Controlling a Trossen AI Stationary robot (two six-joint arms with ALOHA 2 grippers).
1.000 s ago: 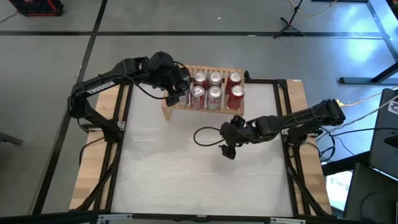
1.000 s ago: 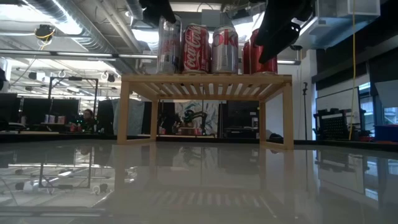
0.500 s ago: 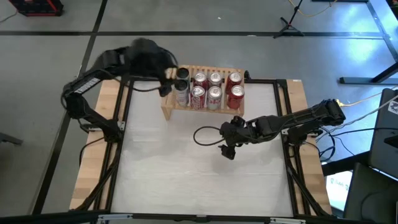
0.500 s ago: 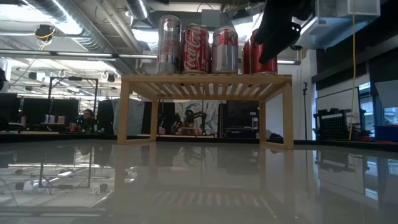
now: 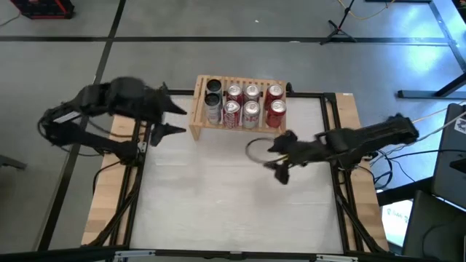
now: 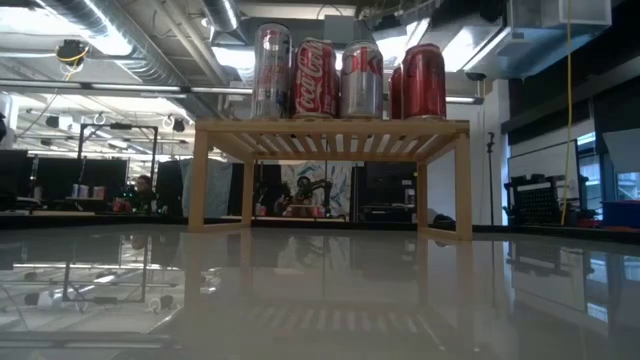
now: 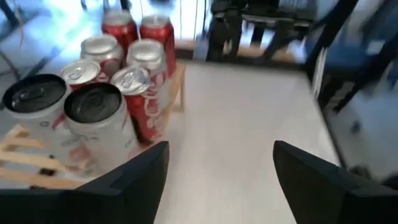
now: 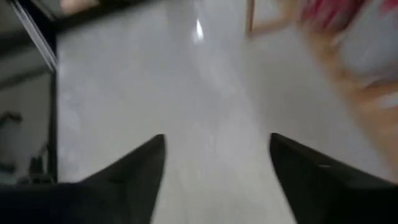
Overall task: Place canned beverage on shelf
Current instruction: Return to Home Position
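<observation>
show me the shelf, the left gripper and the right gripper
shelf [image 6: 330,128], low view, front rail
left gripper [image 5: 180,120], high view, midway between its open fingertips
right gripper [image 8: 217,138], right wrist view, midway between its open fingertips

The left gripper [image 7: 221,149] has its two dark fingers [image 7: 134,180] spread wide, with nothing between them, above the bare white table top [image 7: 249,106]. Just beside it stands the low light-wood slatted shelf [image 7: 22,158], carrying upright cans in pairs: nearest the gripper are two white cans with dark lids [image 7: 93,118], then two red-and-white cans [image 7: 146,106], then two silver cans [image 7: 102,50], and farthest off two red cans [image 7: 155,28]. Blurred dark frame parts [image 7: 249,25] show beyond the table.
</observation>
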